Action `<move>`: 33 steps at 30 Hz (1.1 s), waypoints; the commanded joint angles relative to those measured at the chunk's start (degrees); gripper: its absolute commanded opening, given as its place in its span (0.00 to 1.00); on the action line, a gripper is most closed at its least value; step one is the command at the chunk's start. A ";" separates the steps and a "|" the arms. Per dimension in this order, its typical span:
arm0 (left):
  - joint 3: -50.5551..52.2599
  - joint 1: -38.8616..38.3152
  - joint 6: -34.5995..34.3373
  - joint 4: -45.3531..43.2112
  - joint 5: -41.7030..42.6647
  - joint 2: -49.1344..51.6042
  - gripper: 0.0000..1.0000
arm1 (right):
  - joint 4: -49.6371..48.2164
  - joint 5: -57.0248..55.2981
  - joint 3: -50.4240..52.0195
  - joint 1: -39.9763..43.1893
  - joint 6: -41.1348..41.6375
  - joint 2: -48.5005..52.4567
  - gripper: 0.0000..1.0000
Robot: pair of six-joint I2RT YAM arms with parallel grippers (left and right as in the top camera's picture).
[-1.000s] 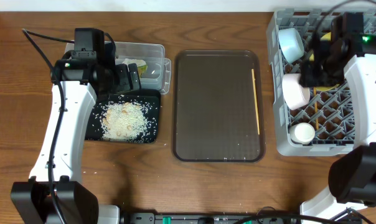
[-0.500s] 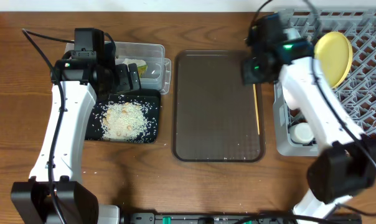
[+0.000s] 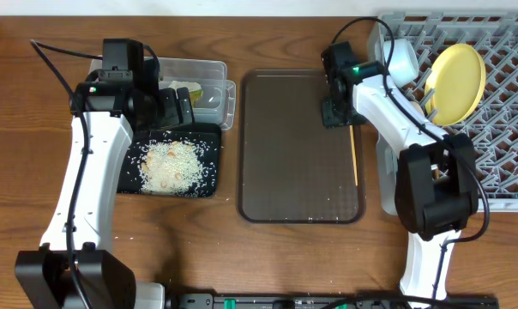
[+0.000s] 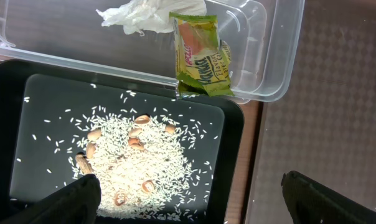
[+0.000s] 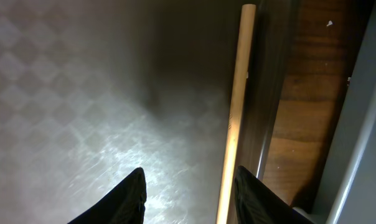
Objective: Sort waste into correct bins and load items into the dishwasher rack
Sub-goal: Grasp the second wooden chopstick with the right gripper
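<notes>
Wooden chopstick point(image 5: 235, 124): flat on the brown serving tray point(image 3: 298, 146), hard against its right rim, under the right gripper point(image 5: 191, 196) and nearer its right-hand fingertip than its left.
Right gripper state: fingers spread, nothing between them yet.
Left gripper point(image 4: 200, 202): spread wide, empty, hanging over the rice grains point(image 4: 135, 158) in the black tray point(image 4: 7, 93).
Long axis: lengthwise along the rim, running forward past the fingertips, one blunt end visible ahead; crosswise to the closing direction, so well set for a pinch.
Step in hand: probably picking up the stick for the dishwasher rack point(image 3: 499, 129).
Doing it well: centre over the stick first, lower until the tips nearly brush the tray floor, close gently across the thin width.
Risk: raised rim just outside the right-hand finger, little room there; stick likely to roll if nudged.
</notes>
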State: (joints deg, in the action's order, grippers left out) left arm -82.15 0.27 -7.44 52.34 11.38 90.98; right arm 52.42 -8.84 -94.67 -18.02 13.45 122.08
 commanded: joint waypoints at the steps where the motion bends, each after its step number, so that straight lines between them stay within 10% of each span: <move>1: -0.79 0.20 0.33 0.13 -0.52 -0.07 0.95 | -0.48 -3.32 0.00 0.04 1.14 0.87 0.43; 33: -0.79 0.20 0.33 0.13 -0.50 -0.07 0.95 | -2.86 -2.69 2.82 0.81 2.38 5.49 0.43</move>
State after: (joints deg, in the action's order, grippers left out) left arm -82.15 0.27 -7.44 52.34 11.40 90.98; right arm 49.54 -12.03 -92.51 -17.72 14.85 125.58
